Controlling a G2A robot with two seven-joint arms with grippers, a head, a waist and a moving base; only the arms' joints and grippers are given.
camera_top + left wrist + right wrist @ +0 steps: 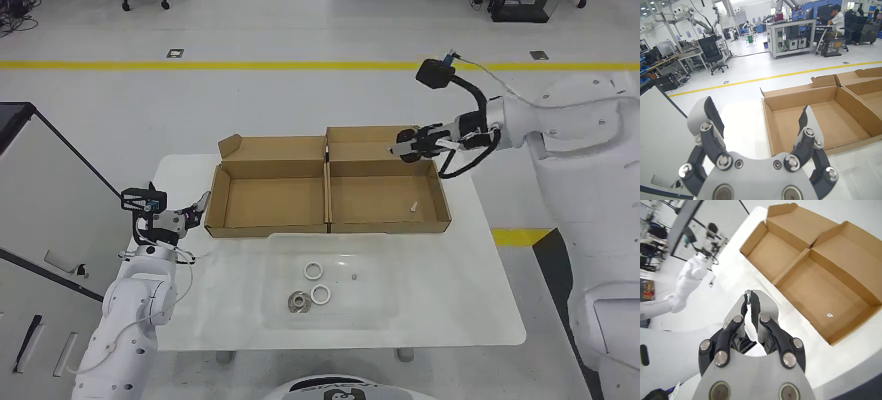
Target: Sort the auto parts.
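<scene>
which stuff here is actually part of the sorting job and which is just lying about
Job: bolt in right gripper, cardboard boxes, screw in one box, rings on table.
Lying about: office chair, yellow floor line.

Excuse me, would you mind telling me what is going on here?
The robot is sorting small auto parts. Its right hand is shut on a small screw above the far edge of the right cardboard box, which already holds one small part. The left hand is open, beside the left box. Two white rings and a metal ring lie on the table.
</scene>
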